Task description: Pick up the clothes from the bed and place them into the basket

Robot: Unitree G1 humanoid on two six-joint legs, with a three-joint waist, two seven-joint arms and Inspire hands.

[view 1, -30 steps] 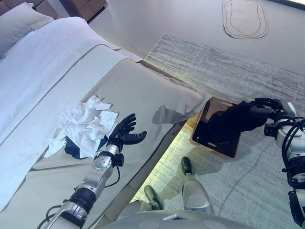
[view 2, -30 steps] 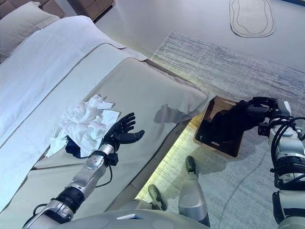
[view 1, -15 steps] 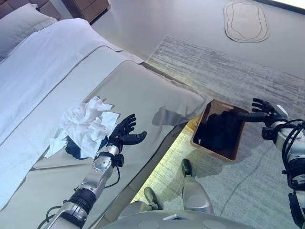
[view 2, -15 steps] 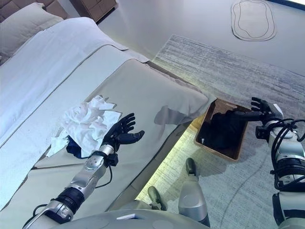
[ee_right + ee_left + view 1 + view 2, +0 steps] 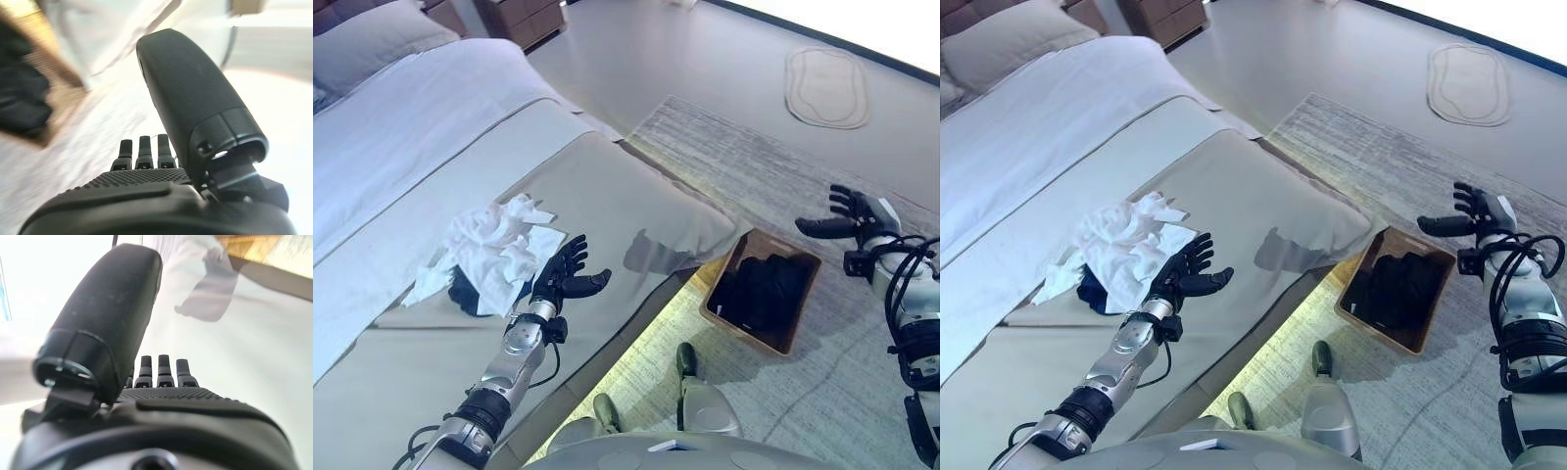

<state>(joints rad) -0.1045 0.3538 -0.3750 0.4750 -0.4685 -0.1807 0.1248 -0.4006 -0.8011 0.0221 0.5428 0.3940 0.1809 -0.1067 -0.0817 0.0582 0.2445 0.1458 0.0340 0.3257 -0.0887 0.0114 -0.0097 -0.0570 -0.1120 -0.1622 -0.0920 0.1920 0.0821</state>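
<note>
the left hand (image 5: 566,277) lies over the bed (image 5: 607,196) with its arm stretched along the beige cover, fingers spread and straight, thumb pointing out toward the bed's edge, and it holds nothing. just beside its fingertips, on the side away from the bed's edge, sits a crumpled white garment (image 5: 494,250), bunched into folds, with a dark blue garment (image 5: 463,294) partly showing from beneath its lower edge; whether the fingers touch the white cloth cannot be told. the right hand (image 5: 1474,217) is raised over the grey rug (image 5: 754,166), out past the far corner of the basket (image 5: 777,342), fingers spread open and thumb stretched toward the bed, empty. its own wrist view shows the fingers straight and the thumb standing clear, with the basket's brown corner and dark contents off to one side. the basket is a brown rectangular one standing on the rug, on the floor just beside the bed's edge, and a black garment (image 5: 759,291) lies heaped inside it, filling most of the bottom. the bed carries a white sheet (image 5: 401,127) along its far side and a pillow (image 5: 372,44) near the head. an oval mat (image 5: 825,73) lies on the bare floor well beyond the rug, and a wooden cabinet (image 5: 524,18) stands past the head of the bed.
</note>
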